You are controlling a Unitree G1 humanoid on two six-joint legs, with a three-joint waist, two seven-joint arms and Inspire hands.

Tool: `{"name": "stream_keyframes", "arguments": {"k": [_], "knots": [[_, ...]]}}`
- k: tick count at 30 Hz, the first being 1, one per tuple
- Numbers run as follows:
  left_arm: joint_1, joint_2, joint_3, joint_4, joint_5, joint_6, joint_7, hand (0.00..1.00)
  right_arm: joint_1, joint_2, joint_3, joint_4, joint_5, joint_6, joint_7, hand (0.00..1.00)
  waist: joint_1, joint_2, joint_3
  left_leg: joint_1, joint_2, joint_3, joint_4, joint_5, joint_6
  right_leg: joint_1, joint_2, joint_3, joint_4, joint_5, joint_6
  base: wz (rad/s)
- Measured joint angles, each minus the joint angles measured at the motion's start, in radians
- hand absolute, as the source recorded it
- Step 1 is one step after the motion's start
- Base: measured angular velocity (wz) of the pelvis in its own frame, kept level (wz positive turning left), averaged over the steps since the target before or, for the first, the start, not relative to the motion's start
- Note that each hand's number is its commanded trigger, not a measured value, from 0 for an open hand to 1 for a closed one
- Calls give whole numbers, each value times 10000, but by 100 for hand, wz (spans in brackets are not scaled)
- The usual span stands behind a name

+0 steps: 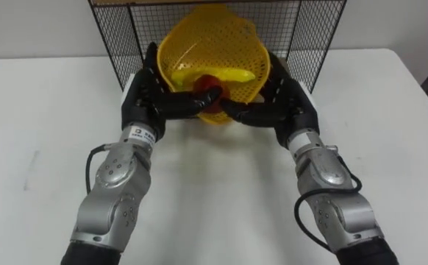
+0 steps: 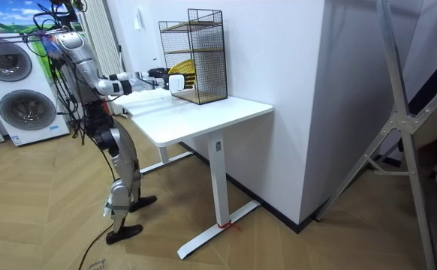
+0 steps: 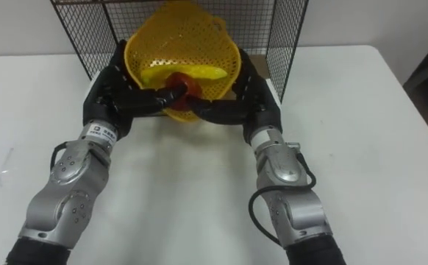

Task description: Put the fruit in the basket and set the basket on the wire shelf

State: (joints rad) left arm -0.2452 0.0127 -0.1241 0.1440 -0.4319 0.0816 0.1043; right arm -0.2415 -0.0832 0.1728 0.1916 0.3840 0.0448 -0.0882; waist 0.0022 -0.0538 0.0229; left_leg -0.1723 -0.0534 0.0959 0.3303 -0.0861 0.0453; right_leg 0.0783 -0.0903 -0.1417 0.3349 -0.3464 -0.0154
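- Yellow mesh basket was tipped with its mouth toward the robot, at the open front of the wire shelf. The eye views looked straight into it, while the room view caught it as a yellow patch low in the shelf.
- Inside it lay a yellow banana across the lower wall, with a red fruit just below it at the rim. What kind of fruit the red one was could not be told.
- The basket sat between the two hands, one against each side.
- The left hand was clasped on the basket's left side, fingers up along the mesh and thumb reaching across the front below the rim.
- The right hand was clasped on the right side in the same way, its thumb meeting the other near the red fruit.
- Whether the basket's base rested on the shelf could not be told.
- The room view showed the shelf's full height with two tiers, standing on the white table. The robot stood at the table's end on the room view's left, arms stretched forward, with washing machines behind it.
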Motion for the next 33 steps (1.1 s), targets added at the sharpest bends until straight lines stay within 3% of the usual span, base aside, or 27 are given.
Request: {"name": "stream_keyframes", "arguments": {"k": [2,4,5,6,8,9,11,13,14,15,16,18,24,31,33], "knots": [[-1,-10,-8,-1,-110,-11,0,0,11,-12,9,-4,-11,0,-52,0,9,-112,42,198,-158,128,93,-338,120,74,-192,9,403,-260,135,0],[3,-10,-19,4,-155,-16,3,0,12,-1,27,-4,-55,0,-82,0,24,-177,34,210,-247,177,340,-670,243,-94,-379,-12,1251,-458,319,-4],[4,8,-47,37,-208,-15,14,0,95,-9,28,-3,-55,0,-87,0,-3,-160,35,286,-275,256,500,-827,358,-410,-506,6,2263,-419,401,-3],[4,11,-79,34,-197,-18,22,0,182,-9,27,-3,-64,1,-92,0,28,-159,33,456,-299,291,549,-975,456,-734,-633,79,3175,-221,668,-4],[4,17,-85,36,-174,-18,33,0,253,65,20,-3,-102,0,-128,0,52,-84,35,797,-250,253,455,-1106,546,-1186,-632,290,4133,300,743,-16],[-1,22,-138,14,-178,-47,35,0,245,65,7,2,-100,0,-131,0,56,15,11,922,-165,207,331,-1161,565,-1383,-577,406,4236,318,798,-23],[-3,-3,-192,14,-161,-113,211,0,235,178,-79,9,-47,0,-131,0,-14,182,17,1101,-46,179,130,-1141,586,-1679,-408,423,3517,79,781,-5],[-1,2,-221,54,-214,-113,227,0,257,181,-87,102,33,0,-131,0,-98,184,20,1353,-58,179,7,-1124,610,-1720,-327,576,2106,122,687,11],[-2,5,-213,91,-258,-113,229,0,258,212,-76,154,38,1,-131,0,-117,171,13,1538,-91,179,-106,-1129,600,-1685,-295,584,1098,558,625,15],[2,-27,-205,169,-254,-124,233,0,266,254,-48,159,36,3,-128,0,-150,208,0,1669,-111,71,-213,-1149,559,-1647,-240,580,812,1415,560,15],[1,-59,-202,233,-254,-121,235,0,258,248,-49,182,36,6,-129,0,-153,265,-63,1699,-84,52,-305,-1135,525,-1607,-184,557,691,1478,535,5],[-3,-43,-177,242,-188,-118,244,0,138,266,-47,238,53,7,-129,0,-96,374,-80,1764,74,80,-640,-1034,387,-1439,-5,448,207,1708,419,-10],[-5,-41,-183,247,-159,120,422,0,103,270,-37,264,237,203,-132,0,27,378,-77,1827,274,113,-1068,-923,213,-1329,284,475,-434,1954,266,-6],[-29,-42,-151,391,-232,285,422,0,77,278,-67,275,215,238,-230,0,27,392,-71,1950,406,107,-1253,-904,171,-964,487,411,-998,2243,221,0],[-114,-23,-127,718,-253,491,424,0,-67,254,-105,348,323,491,-311,0,32,404,-64,1953,406,104,-1257,-899,168,-956,495,413,-1018,2252,221,0]]}}
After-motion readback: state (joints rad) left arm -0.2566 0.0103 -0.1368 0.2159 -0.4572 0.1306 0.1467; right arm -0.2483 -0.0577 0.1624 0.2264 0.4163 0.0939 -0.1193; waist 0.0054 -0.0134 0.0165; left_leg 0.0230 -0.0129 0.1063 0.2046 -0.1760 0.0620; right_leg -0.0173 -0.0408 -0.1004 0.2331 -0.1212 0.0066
